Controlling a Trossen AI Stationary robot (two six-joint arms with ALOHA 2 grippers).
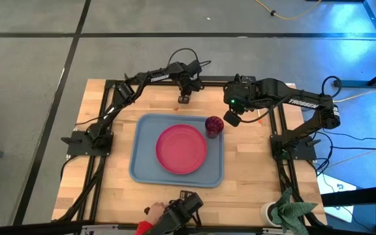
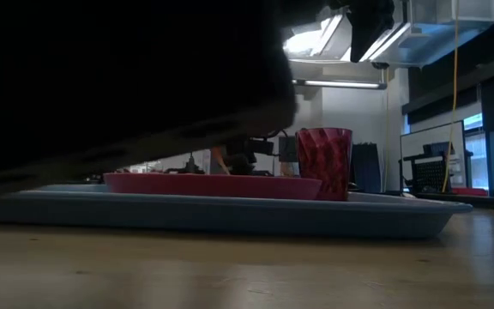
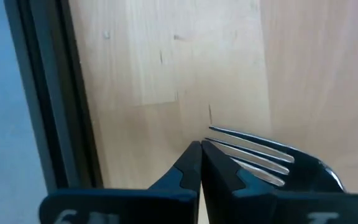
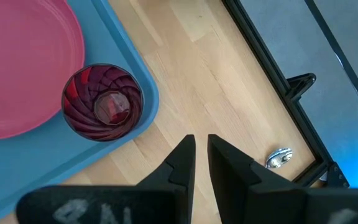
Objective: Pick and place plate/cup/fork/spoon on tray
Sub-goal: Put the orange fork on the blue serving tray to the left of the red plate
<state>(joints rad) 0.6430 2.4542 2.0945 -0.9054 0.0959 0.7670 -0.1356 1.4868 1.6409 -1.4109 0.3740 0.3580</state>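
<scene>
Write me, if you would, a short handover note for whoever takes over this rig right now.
Left gripper: shut and empty, low at the far edge of the table, fingertips right beside the fork, which lies on the wood.
Right gripper: slightly open and empty, over bare wood just off the tray's corner by the cup.
Done: plate and cup are on the tray.
Left: fork and spoon, both on the table.

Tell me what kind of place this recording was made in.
Probably a lab or workshop, not a home: the wooden table stands on a bare grey floor, with loose cables beside it and strip lights on the ceiling.
</scene>
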